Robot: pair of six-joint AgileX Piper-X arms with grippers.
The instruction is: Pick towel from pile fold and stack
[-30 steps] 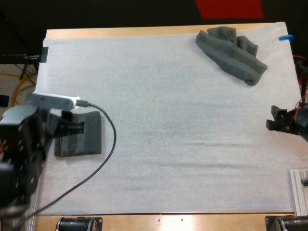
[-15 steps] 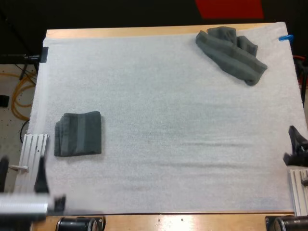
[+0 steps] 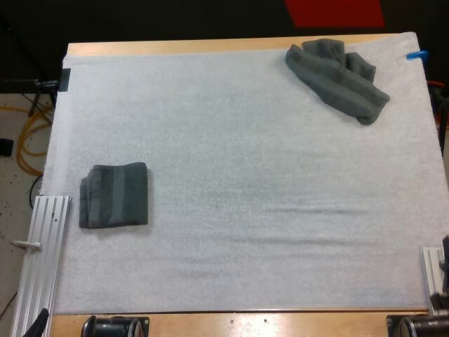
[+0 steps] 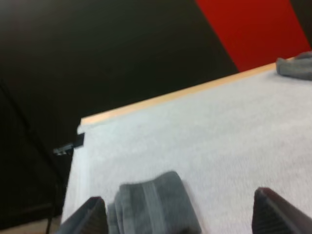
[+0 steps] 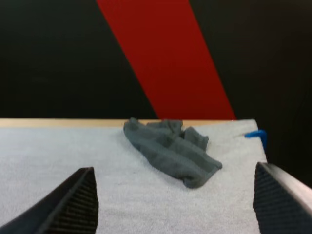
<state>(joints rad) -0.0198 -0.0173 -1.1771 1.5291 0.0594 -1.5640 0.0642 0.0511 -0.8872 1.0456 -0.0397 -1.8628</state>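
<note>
Left gripper [image 4: 183, 212] hangs released near the 1 folded towel [image 3: 114, 195]; right gripper [image 5: 178, 200] released, facing the crumpled towel [image 3: 337, 76]. Pinching a fold instead of an edge risks lifting it bunched.

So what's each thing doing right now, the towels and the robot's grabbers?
Folded towel: folded, lying flat on the mat.
Crumpled towel: bunched up, not folded yet, near the mat's far right corner.
Left gripper: open, holding nothing.
Right gripper: open, holding nothing.
</note>
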